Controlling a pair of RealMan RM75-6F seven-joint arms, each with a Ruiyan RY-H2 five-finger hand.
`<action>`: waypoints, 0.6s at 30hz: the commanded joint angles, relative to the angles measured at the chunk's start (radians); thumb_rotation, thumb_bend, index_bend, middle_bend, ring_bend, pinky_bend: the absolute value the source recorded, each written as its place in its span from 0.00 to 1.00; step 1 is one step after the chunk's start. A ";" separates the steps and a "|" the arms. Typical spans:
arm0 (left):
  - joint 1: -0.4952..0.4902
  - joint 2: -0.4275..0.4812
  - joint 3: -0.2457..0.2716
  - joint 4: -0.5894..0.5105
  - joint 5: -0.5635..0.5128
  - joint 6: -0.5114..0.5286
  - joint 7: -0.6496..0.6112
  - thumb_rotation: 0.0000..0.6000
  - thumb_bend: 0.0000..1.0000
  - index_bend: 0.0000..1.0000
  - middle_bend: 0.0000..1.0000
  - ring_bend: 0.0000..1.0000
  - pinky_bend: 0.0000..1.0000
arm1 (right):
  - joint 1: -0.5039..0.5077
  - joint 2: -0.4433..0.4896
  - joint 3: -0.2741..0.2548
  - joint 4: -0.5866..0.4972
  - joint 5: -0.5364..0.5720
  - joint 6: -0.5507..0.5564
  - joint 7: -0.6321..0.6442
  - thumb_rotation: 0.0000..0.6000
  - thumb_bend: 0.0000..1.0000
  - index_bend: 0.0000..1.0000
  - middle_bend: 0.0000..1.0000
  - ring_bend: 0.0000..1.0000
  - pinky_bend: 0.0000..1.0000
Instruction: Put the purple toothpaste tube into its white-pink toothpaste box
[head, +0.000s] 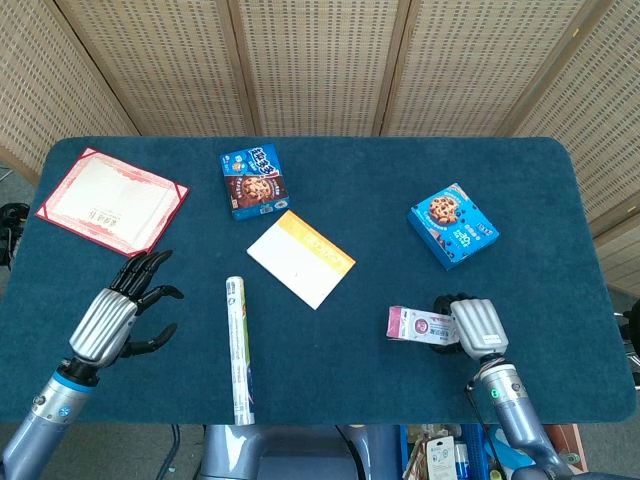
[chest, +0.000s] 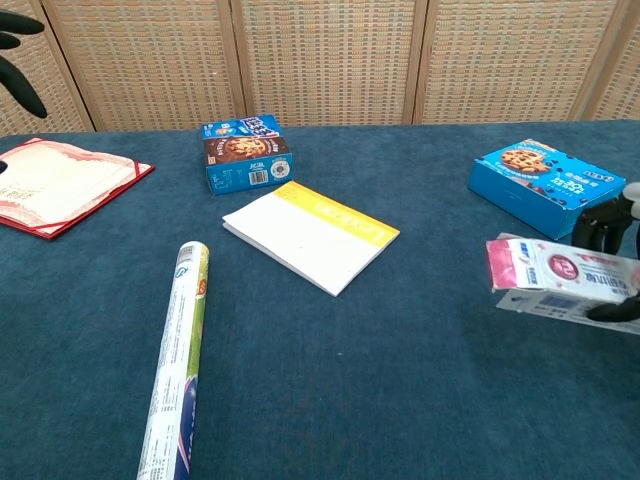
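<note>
- Right hand (head: 476, 325) grips the white-pink box (head: 420, 324), fingers (chest: 603, 225) curled around its far end; pink flap end points toward the notepad (head: 300, 258).
- Box sits low near the counter (head: 330, 180) front edge; can't tell if it touches the cloth or hangs just above.
- Left hand (head: 112, 316) empty, fingers spread apart, well left of the notepad.
- Tube (head: 238, 349) lies flat on the counter just left of the notepad, lengthwise toward the front edge, untouched. Looks white/green with some purple, not clearly purple.
- Risk: box and tube are well apart with the notepad between them, so the task reads barely started.
- Risk: box is held at one end only; it may tip or get crushed, shutting the opening.
- Risk: round tube could roll when the left hand reaches for it.
- Writing: barcode-style print on the box, a round logo on its side; text too small to read. Cookie boxes (head: 253, 180) (head: 452, 225) show biscuit pictures, brand unreadable.
</note>
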 joint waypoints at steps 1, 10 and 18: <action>0.024 -0.007 0.010 0.020 0.005 0.021 0.012 1.00 0.35 0.35 0.00 0.00 0.00 | -0.029 -0.034 -0.024 0.063 -0.018 -0.001 -0.013 1.00 0.00 0.58 0.44 0.41 0.49; 0.093 -0.048 0.019 0.081 0.006 0.088 0.030 1.00 0.35 0.32 0.00 0.00 0.00 | -0.050 -0.058 -0.034 0.125 -0.034 -0.046 -0.013 1.00 0.00 0.40 0.14 0.10 0.11; 0.136 -0.083 0.020 0.119 -0.002 0.107 0.090 1.00 0.35 0.27 0.00 0.00 0.00 | -0.059 -0.036 -0.024 0.105 -0.037 -0.057 -0.085 1.00 0.00 0.09 0.00 0.00 0.00</action>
